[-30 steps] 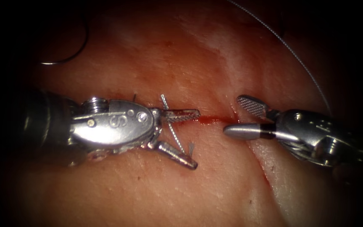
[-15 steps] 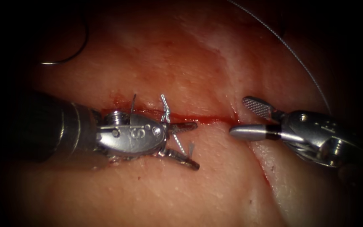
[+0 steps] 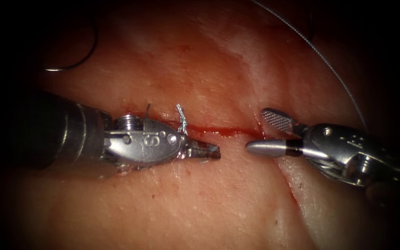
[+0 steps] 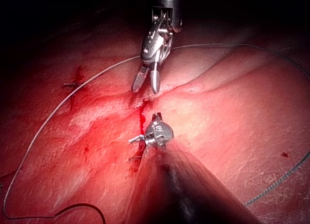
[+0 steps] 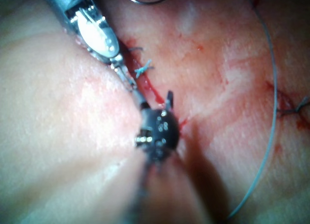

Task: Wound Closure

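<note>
My left tool [image 3: 211, 151] is keeping its 2 jaws pressed together, low on the tissue [image 3: 209, 208] just below the cut [image 3: 209, 128]. A short thread end [image 3: 184, 132] is running down from the knot [image 3: 181, 121] into those jaws, so I am gripping it there. The knot is sitting right on the cut, just above the jaws' base. A 2nd short end [image 3: 146, 110] is sticking up beside my wrist, further left.

In the left wrist view my left tool [image 4: 156, 132] is lying along the cut with the right tool [image 4: 147, 83] facing it.

My right tool [image 3: 255, 130] is hovering near the right end of the cut with its jaws spread apart, 1 ribbed jaw raised and the smooth one level, holding nothing. Its tips are pointing at my left tool, and the 2 are lying apart. Red fluid [image 3: 230, 132] is pooling in the cut between them.

The needle [image 3: 88, 55] is lying free on the tissue, far up and to the left, well away from both tools; neither is holding it. In the right wrist view its curve [image 5: 145, 1] is lying beyond my left tool [image 5: 123, 74].

The thread [image 3: 311, 46] is arcing across the tissue to the right, running down to my right tool and passing behind it.
</note>
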Robot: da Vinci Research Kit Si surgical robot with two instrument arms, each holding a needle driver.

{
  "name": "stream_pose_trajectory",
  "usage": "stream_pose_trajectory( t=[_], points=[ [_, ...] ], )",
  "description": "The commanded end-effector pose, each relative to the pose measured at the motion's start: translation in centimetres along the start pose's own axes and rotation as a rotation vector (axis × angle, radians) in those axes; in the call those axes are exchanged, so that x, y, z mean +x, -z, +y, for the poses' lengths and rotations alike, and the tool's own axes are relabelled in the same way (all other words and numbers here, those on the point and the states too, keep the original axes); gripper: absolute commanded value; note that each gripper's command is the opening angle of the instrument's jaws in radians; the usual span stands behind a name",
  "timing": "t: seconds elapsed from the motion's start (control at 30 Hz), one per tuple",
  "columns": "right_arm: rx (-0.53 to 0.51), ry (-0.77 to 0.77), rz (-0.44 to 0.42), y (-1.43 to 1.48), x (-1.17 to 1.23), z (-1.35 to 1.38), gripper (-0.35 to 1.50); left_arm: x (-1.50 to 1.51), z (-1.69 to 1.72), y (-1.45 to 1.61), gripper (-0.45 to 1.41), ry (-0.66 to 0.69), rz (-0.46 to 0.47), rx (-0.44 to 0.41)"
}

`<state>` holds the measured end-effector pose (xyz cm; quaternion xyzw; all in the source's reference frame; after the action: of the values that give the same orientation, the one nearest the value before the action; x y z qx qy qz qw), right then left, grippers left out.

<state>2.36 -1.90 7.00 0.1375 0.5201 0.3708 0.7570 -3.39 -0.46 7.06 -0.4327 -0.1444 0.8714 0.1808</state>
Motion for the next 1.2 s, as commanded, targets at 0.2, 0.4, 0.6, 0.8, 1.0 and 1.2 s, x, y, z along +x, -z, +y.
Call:
stream_pose_trajectory(
  t=[0.2,0.4,0.6,0.8,1.0,1.2],
  points=[
    [0.041,0.066,0.031,-0.29,-0.11,-0.04,1.14,0.13,-0.23,0.18,-0.45,0.022,0.041,0.022],
    [0.046,0.113,0.052,-0.48,-0.09,-0.05,1.14,0.07,-0.38,0.26,-0.45,0.027,0.04,0.046],
    [0.045,0.135,0.055,-0.64,0.01,-0.18,1.16,0.02,-0.49,0.34,-0.45,0.034,0.052,0.062],
    [0.048,0.131,0.065,-0.76,0.14,-0.3,1.23,0.08,-0.56,0.49,-0.45,0.03,0.067,0.07],
    [0.046,0.124,0.071,-0.86,0.25,-0.37,1.26,0.16,-0.6,0.56,-0.45,0.022,0.082,0.076],
    [0.035,0.129,0.072,-1.0,0.34,-0.37,1.26,0.18,-0.57,0.56,-0.45,0.019,0.086,0.073]
  ],
)
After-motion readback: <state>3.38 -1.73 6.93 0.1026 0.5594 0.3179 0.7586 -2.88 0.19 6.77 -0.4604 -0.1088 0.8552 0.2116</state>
